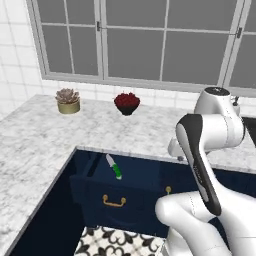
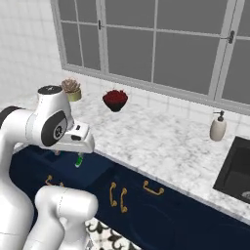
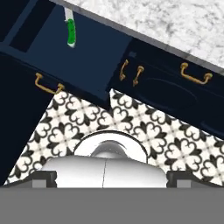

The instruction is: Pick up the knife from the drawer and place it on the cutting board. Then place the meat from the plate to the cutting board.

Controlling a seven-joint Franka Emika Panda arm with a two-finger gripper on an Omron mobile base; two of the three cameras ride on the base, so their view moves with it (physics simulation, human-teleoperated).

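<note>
The knife [image 1: 114, 166] lies in the open drawer [image 1: 117, 187], green handle toward the drawer front. The gripper [image 3: 111, 177], its 2 fingers spread wide and empty, probably sits well above it. Descend over the handle, straddle it across its width, then close.

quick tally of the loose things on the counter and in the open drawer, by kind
knife in the drawer: 1
potted succulent: 1
dark bowl of red pieces: 1
soap dispenser: 1
total: 4
</note>
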